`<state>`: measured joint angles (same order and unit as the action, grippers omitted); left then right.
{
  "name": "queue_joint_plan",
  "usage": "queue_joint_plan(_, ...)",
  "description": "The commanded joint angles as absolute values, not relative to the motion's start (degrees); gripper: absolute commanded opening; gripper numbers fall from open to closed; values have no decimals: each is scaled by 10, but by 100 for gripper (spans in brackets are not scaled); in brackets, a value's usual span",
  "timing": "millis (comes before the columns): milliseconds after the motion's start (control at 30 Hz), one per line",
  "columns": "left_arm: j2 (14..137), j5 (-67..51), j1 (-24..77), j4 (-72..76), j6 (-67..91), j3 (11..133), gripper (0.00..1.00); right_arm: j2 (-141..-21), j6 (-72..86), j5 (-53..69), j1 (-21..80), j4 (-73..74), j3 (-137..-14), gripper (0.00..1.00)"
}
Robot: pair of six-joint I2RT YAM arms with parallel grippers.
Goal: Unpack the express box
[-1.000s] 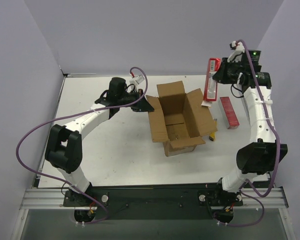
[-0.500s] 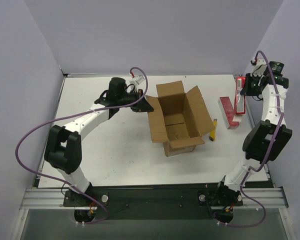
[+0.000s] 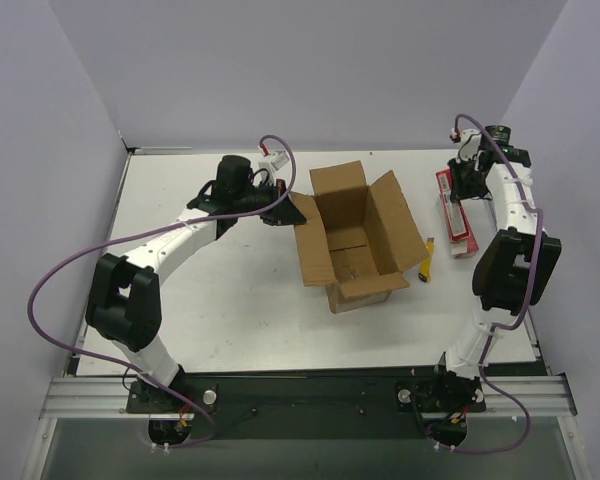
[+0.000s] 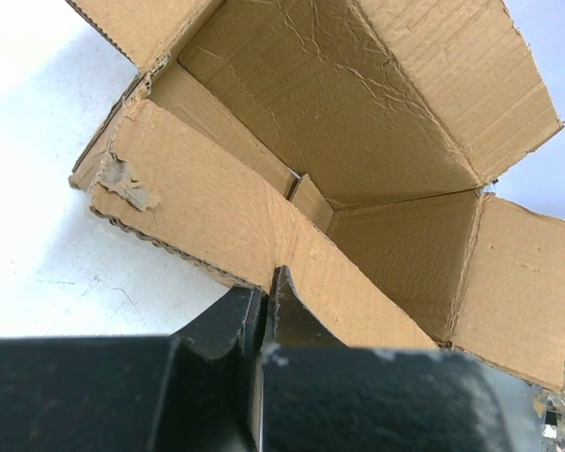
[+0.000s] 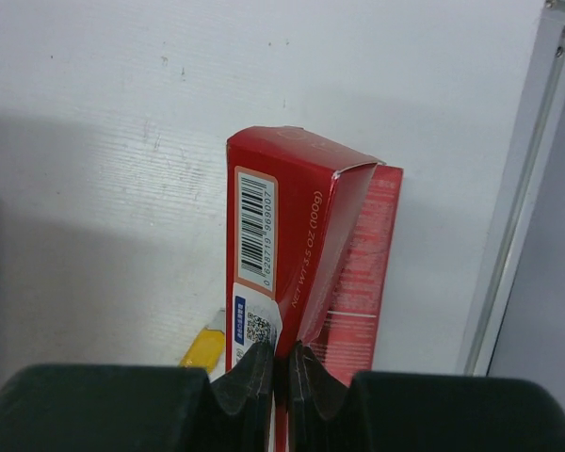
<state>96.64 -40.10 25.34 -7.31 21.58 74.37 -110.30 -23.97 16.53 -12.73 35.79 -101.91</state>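
The express box (image 3: 355, 240) is a brown carton standing in the middle of the table with its four flaps open. My left gripper (image 3: 286, 209) is shut on the edge of its left flap, which shows in the left wrist view (image 4: 217, 202) with the fingertips (image 4: 292, 306) pinching it. My right gripper (image 3: 458, 188) is at the far right, shut on a flat red pack (image 5: 264, 254), which it holds low over the table. A second red pack (image 5: 367, 273) lies right beside it; it also shows in the top view (image 3: 463, 232).
A small yellow object (image 3: 427, 262) lies on the table between the box's right flap and the red packs. The table's right edge rail (image 5: 518, 188) is close to the right gripper. Purple walls enclose the table on three sides.
My right arm carried the red pack from upright beside the box out to the right edge, then down next to the other red pack. The left arm and box have not moved.
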Motion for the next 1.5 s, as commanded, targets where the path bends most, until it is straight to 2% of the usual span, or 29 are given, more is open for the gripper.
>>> queue_joint_plan(0,948,-382,260,-87,171,736,0,-1128,-217,59,-106,358,-999,0)
queue_joint_plan(267,947,-381,263,-92,165,735,0,-1179,-234,60,-91,397,-1020,0)
queue_joint_plan(300,947,-380,263,-93,164,734,0,-1182,-235,43,-86,395,-1019,22)
queue_joint_plan(400,947,-380,265,-92,163,736,0,-1181,-229,27,-84,387,-1020,45)
queue_joint_plan(633,948,-380,267,-91,163,737,0,-1145,-201,9,-83,381,-1023,59)
queue_joint_plan(767,947,-375,267,-95,152,741,0,-1092,-171,21,-72,382,-1019,62)
queue_joint_plan(833,950,-373,266,-101,144,754,0,-1062,-129,20,-68,393,-1025,64)
queue_joint_plan(967,968,-380,266,-119,110,799,0,-1012,-19,-61,-49,400,-1037,71)
queue_joint_plan(1067,991,-382,267,-137,85,859,0,-962,0,-94,-25,403,-1036,84)
queue_joint_plan(1100,1004,-383,267,-143,77,877,0,-940,-2,-101,-10,409,-1035,100)
queue_joint_plan(1133,1009,-383,267,-155,69,893,0,-930,-8,-110,-4,413,-1034,100)
queue_joint_plan(1167,1015,-383,267,-162,53,930,5,-908,-19,-116,14,420,-1034,100)
queue_joint_plan(1200,1025,-377,267,-171,44,946,27,-899,-26,-122,25,435,-1032,100)
queue_joint_plan(1233,1028,-370,267,-195,34,966,39,-893,-29,-145,45,444,-1034,100)
queue_joint_plan(1333,1028,-325,265,-230,4,997,66,-871,-41,-149,72,474,-1041,100)
queue_joint_plan(1467,1012,-290,248,-242,-25,984,76,-852,-22,-116,78,485,-1066,100)
